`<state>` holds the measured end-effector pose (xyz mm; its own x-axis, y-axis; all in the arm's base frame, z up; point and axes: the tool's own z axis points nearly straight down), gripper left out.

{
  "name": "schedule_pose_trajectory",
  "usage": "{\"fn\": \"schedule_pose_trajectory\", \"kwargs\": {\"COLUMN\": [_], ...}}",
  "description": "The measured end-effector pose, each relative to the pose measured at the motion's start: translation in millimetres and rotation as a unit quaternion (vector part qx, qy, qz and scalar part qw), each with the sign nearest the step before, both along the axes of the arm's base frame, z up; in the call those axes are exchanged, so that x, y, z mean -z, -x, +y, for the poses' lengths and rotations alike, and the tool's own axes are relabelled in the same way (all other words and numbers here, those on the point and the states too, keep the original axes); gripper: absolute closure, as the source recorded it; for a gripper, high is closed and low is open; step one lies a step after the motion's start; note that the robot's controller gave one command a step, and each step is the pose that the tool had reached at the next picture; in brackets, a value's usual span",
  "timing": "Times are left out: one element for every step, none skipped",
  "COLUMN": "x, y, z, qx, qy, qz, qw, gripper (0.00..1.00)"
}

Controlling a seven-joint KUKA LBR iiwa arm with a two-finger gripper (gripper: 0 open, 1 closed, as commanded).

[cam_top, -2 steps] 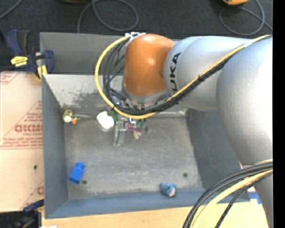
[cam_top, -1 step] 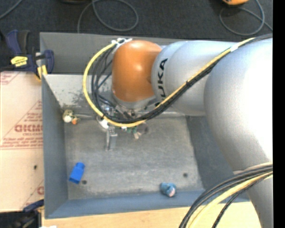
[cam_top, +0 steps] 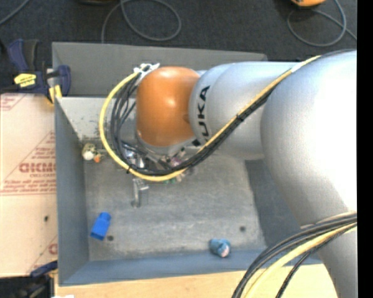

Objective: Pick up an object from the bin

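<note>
Jaws hang low under the wrist, and whether they stand apart or together I cannot tell: the gripper shows as one thin metal stub against the floor. Nothing shows clamped in it.

Biggest on the scene, the silver arm sweeps in from the right and covers the far right part of the grey bin. Its orange cover sits directly above the jaws, with looped cables round it.

Now the pickings, and they are few. A blue block lies down and to the left of the jaws, near but clearly apart from them, toward the bin's near-left corner. A bluish round lump sits down and to the right of the jaws, well apart, close against the near wall. A tiny white-and-orange piece rests up and to the left of the jaws, by the left wall.

Under the jaws themselves: bare floor. So, my call is that the pick is not yet made. Everything is left to do: line up over a thing, close on it, lift. The blue block looks the nearest candidate.
</note>
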<state>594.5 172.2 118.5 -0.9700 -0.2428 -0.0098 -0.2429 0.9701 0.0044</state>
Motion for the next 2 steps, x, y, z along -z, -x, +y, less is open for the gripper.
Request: {"fn": "schedule_pose_trajectory", "kwargs": {"x": [9,14], "y": [17.7,43.2], "z": [-17,-6], "qx": [-0.102,-0.040], "qy": [0.004,0.002], "qz": [0.0006,-0.0004], "qw": [0.9948,0.9992], "gripper": [0.00,0.00]}}
